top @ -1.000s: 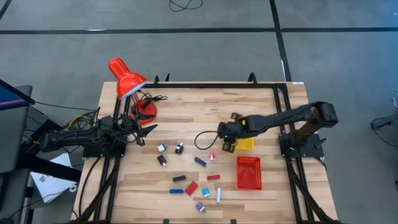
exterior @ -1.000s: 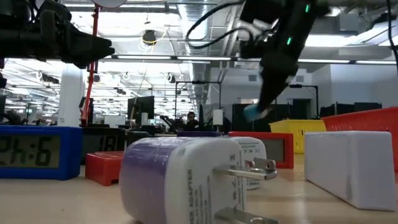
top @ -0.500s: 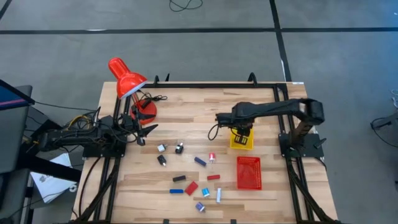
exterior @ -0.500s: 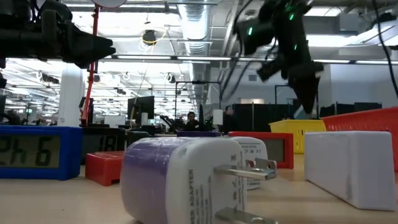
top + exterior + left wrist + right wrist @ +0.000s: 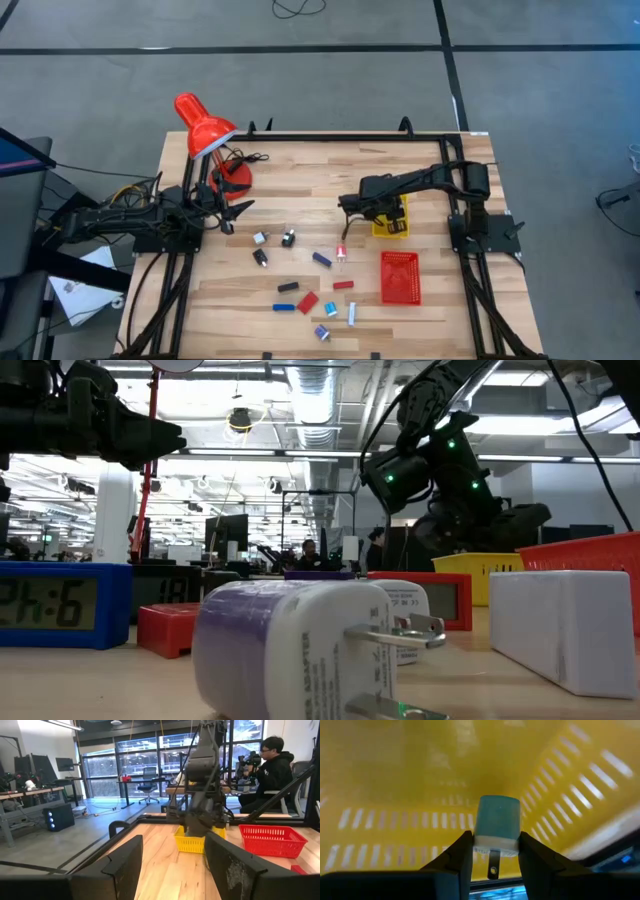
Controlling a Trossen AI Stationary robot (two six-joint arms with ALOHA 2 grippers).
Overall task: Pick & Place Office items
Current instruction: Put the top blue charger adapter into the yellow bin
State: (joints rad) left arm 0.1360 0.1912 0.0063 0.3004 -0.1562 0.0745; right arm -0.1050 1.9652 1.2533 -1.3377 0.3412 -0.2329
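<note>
My right gripper (image 5: 492, 840) is down inside the yellow tray (image 5: 396, 229), shut on a small light-blue and white plug adapter (image 5: 497, 820). Several other office items lie flat on the wooden table in the high view: black-and-silver clips (image 5: 260, 256), a blue bar (image 5: 284, 307), a red block (image 5: 307, 301) and a light-blue bit (image 5: 330, 309). My left gripper (image 5: 235, 212) waits open at the table's left side beside the red lamp, holding nothing. My right gripper pinches the plug adapter between its two fingers (image 5: 462, 852), on the sides of its white prong end (image 5: 495, 845). The light-blue end points away from the wrist into the yellow tray (image 5: 395, 780). Whether the adapter touches the tray, I cannot tell.
The red mesh basket (image 5: 400, 277) stands just nearer than the yellow tray. The red desk lamp (image 5: 205, 130) stands on its base (image 5: 235, 178) at the far left. In the low view, large blue and red clocks (image 5: 60, 605), a purple-and-white plug (image 5: 300, 650) and a white block (image 5: 565, 625) stand close.
My right gripper has carried the light-blue adapter from beside the tray's left edge toward the table's right, over the yellow tray, and then down into it. The wrist has turned about along the way. The adapter stays between the fingers.
</note>
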